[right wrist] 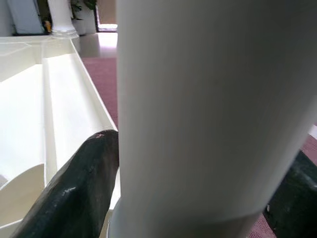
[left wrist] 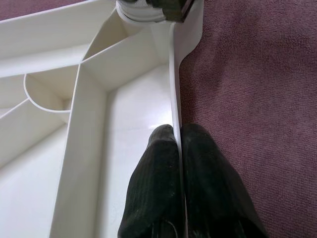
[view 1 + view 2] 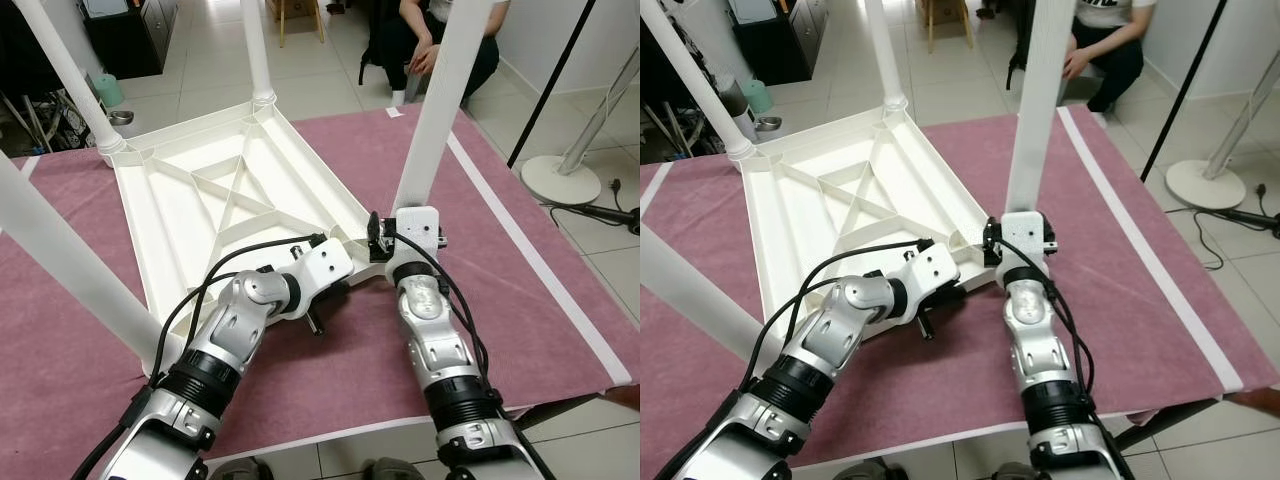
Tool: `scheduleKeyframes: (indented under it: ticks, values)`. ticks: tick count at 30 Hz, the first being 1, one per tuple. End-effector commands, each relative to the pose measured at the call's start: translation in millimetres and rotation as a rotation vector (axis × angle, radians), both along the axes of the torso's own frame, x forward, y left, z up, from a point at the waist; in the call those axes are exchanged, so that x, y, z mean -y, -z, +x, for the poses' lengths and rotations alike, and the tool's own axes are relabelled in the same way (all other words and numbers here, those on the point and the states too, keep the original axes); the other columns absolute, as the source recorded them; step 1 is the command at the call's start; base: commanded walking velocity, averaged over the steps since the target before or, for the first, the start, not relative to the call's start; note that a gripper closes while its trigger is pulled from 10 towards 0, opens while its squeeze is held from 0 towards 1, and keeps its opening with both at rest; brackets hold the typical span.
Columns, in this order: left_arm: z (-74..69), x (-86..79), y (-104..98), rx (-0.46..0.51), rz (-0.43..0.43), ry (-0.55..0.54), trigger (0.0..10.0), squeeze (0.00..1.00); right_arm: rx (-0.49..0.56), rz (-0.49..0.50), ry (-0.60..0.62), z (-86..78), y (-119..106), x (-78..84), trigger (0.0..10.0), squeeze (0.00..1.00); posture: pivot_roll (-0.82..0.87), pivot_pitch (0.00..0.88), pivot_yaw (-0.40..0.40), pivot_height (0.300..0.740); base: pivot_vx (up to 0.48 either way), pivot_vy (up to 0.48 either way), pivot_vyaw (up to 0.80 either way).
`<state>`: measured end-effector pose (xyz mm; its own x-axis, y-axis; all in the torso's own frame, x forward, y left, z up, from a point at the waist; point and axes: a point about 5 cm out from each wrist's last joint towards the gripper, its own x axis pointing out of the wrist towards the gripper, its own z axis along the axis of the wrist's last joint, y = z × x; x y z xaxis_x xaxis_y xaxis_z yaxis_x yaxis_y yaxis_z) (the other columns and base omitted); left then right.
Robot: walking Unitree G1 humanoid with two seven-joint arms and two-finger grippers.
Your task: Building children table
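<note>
A white plastic children's table [image 3: 200, 210] lies upside down on a maroon cloth [image 3: 520, 300], its legs pointing up. My left gripper [image 2: 177, 130] is shut on the table's thin near rim [image 2: 174, 74], one finger inside the rim and one outside, close to the near right corner. My right gripper [image 1: 198, 173] is shut around the base of the near right leg [image 3: 440, 100], a black finger [image 1: 89, 168] pressed against each side where the leg meets its corner socket. Three other legs [image 3: 258, 50] [image 3: 65, 75] [image 3: 60, 250] stand in the remaining corners.
A person [image 3: 440, 40] sits on the tiled floor behind the table. A round stand base [image 3: 560, 178] and a slanted black pole [image 3: 550, 80] are at the right. A metal bowl [image 3: 121, 117] and a dark cabinet [image 3: 130, 35] are at the back left.
</note>
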<state>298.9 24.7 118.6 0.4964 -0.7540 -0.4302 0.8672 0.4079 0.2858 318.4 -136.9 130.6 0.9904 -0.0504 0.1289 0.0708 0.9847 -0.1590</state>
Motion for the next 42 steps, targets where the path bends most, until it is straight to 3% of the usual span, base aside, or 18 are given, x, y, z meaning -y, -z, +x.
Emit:
scheduleKeyframes:
  ticks: [1,7,10,13,18,19,27,32,36,42]
  values:
    - [-0.2,-7.3,14.9,-0.006,0.048,-0.081,0.0,0.0,0.044,0.012,-0.053,-0.2,-7.7,-4.7,10.0,0.0,-0.03,0.0,0.118,0.74,0.0,0.0,0.0]
    - [-0.2,-7.2,15.0,-0.007,0.048,-0.082,0.0,0.0,0.073,0.011,-0.117,0.2,-14.4,-5.4,10.0,0.0,-0.03,0.0,0.118,0.74,0.0,0.0,0.0]
    - [-0.1,-7.1,14.6,-0.008,0.046,-0.084,0.0,0.0,0.095,0.012,-0.253,-1.5,-24.2,-5.8,10.0,0.0,-0.04,0.0,0.12,0.74,0.0,0.0,0.0]
    - [0.0,-7.3,14.6,-0.009,0.045,-0.086,0.0,0.0,0.088,0.004,-0.31,-2.7,-26.5,-4.3,10.0,0.0,-0.04,0.0,0.12,0.74,0.0,0.0,0.0]
    - [0.1,-7.3,14.6,-0.009,0.045,-0.087,0.0,0.0,0.079,-0.002,-0.345,-3.5,-26.9,-3.1,10.0,0.0,-0.04,0.0,0.12,0.74,0.0,0.0,0.0]
    - [-0.1,-7.9,14.4,-0.01,0.046,-0.087,0.0,0.0,0.054,-0.039,-0.438,-6.2,-27.6,3.4,10.0,0.0,-0.03,0.0,0.122,0.74,0.0,0.0,0.0]
    - [-0.1,-8.5,14.2,-0.011,0.047,-0.086,0.0,0.0,0.028,-0.059,-0.507,-8.0,-28.4,10.4,10.0,0.0,-0.03,0.0,0.123,0.74,0.0,0.0,0.0]
    - [-0.1,-9.6,14.1,-0.012,0.05,-0.083,0.0,0.0,-0.035,-0.101,-0.611,-7.4,-33.3,30.9,10.0,0.0,-0.03,0.0,0.128,0.74,0.0,0.0,0.0]
    - [-0.1,-9.8,14.0,-0.011,0.05,-0.082,0.0,0.0,-0.053,-0.118,-0.639,-6.8,-34.4,35.7,10.0,0.0,-0.03,0.0,0.13,0.74,0.0,0.0,0.0]
    - [-0.8,-10.6,13.8,-0.012,0.054,-0.078,0.0,0.0,-0.115,-0.177,-0.734,5.3,-40.4,47.0,10.0,0.0,-0.02,0.0,0.135,0.74,0.0,0.0,0.0]
